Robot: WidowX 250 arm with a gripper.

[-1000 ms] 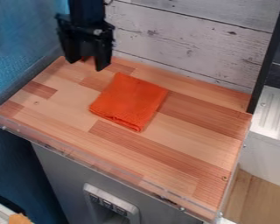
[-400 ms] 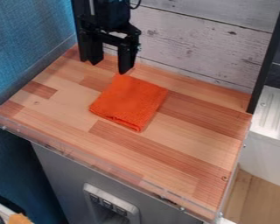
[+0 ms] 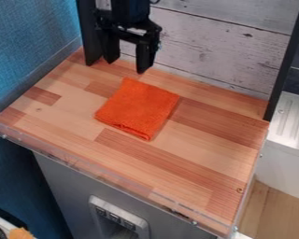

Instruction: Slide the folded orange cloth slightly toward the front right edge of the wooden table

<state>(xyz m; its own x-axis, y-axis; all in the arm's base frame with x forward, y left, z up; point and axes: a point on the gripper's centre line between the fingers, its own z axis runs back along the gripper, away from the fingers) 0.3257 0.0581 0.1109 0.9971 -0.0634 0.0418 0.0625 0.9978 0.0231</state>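
- The black arm [image 3: 131, 10] comes in from the top edge, left of centre, and hangs nearly straight down over the back left part of the wooden counter [image 3: 195, 175].
- The gripper [image 3: 125, 67] points downward, its two fingers [image 3: 145, 55] set well apart (pale wall planks show in the gap), and it has hold of nothing.
- One orange cloth [image 3: 138, 108] lies folded on the counter, left of centre and towards the back, its rear corner just below the gripper in the view. Layered folds show along its front edge.
- Two upright black posts: one [image 3: 89, 32] at the back left, beside the gripper, the other [image 3: 285, 58] at the back right corner.
- Two walls meet the counter: one of whitewashed planks [image 3: 208, 51] behind it, one blue [image 3: 27, 46] on the left (textured, by the look of it).
- One clear strip [image 3: 102, 173] runs along the front edge, above one grey cabinet front [image 3: 61, 186] that bears one pale panel [image 3: 117, 210].
- One white ridged surface [image 3: 292, 116] stands to the right, near dark tiles [image 3: 296, 80].
- One small orange object [image 3: 19, 234] is at the lower left (cut off, so its kind is unclear).
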